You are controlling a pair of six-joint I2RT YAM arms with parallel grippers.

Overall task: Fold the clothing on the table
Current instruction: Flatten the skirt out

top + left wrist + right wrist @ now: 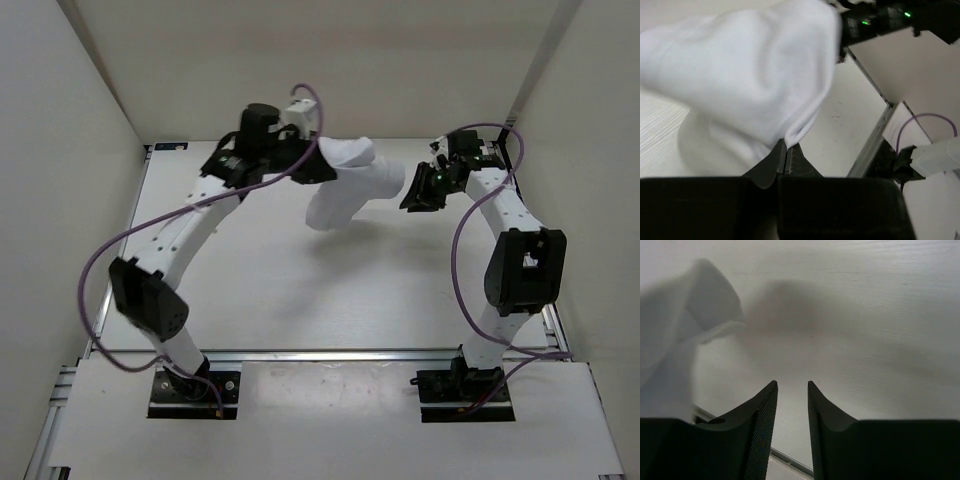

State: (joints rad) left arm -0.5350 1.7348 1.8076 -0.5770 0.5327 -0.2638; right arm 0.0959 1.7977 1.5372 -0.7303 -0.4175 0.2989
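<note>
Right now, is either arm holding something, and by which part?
The left fingers pinch the clothing by a bit of its edge. The right fingers stand apart, holding nothing.

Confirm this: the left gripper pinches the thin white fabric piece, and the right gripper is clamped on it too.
Wrong about the right gripper: the right wrist view shows its jaws apart with nothing between them, the thin white fabric piece off to one side. The left gripper does pinch it.
</note>
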